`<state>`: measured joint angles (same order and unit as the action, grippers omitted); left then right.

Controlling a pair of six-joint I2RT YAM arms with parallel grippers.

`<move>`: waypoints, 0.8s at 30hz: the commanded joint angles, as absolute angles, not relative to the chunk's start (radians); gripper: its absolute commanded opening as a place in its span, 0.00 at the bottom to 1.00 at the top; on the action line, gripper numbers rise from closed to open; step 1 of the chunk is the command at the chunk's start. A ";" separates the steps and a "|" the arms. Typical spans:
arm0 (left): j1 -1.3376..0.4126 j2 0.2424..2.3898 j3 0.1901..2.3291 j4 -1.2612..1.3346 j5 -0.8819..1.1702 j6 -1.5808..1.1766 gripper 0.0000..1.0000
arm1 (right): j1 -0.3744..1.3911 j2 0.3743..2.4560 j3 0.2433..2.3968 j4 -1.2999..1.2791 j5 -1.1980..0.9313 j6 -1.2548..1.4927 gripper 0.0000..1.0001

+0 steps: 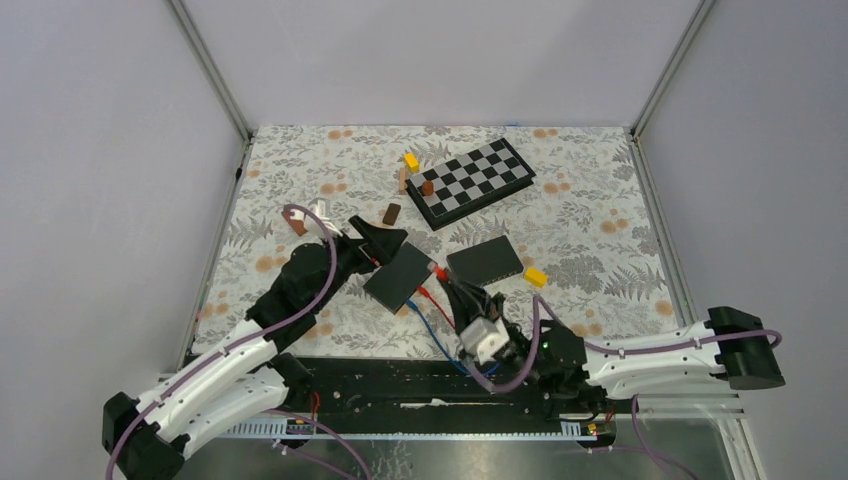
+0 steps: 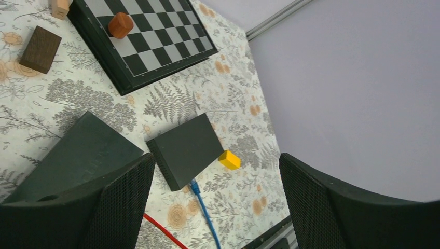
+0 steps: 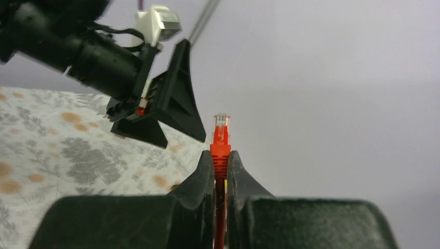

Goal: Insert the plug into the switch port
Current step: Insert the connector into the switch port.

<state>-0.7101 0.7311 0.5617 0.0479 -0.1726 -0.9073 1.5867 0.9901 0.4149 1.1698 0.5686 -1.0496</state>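
**Ana:** Where is the red plug [image 3: 220, 136] right now?

**Ben:** In the right gripper [image 3: 220, 158]. Its fingers [image 3: 205, 176] are pressed together on the plug's red boot, and the clear tip pokes out past them into open air. It is in no port.

**Ana:** And on the table?

**Ben:** From above, the plug hangs at 3 o'clock of the left switch box [image 1: 400, 277], just beside its edge. That also puts it at about 8 o'clock of the right switch box [image 1: 485, 260]. Which of the two it is aimed at I cannot tell.

**Ana:** The other arm?

**Ben:** The left gripper [image 2: 217, 162] is spread wide with nothing between its fingers. It sits at the 11 o'clock end of the left switch box; one finger overlaps that box in its own camera (contact I cannot make out).

**Ana:** Any cables?

**Ben:** A blue cable [image 2: 205, 212] ends at the near corner of the right switch box. A red cable [image 2: 161, 228] runs beside it.

**Ana:** What else is out there?

**Ben:** A chessboard [image 1: 480, 170] lies at 12 o'clock of the right switch box, with a brown cylinder [image 1: 427, 187] on it. A yellow block [image 1: 536, 277] lies at 4 o'clock of that box, just beside it. A dark wooden block [image 1: 391, 213] is at 8 o'clock of the chessboard.
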 commanded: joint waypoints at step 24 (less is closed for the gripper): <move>-0.621 1.861 1.159 0.282 0.470 -0.290 0.83 | 0.909 1.057 0.189 0.269 0.510 0.616 0.00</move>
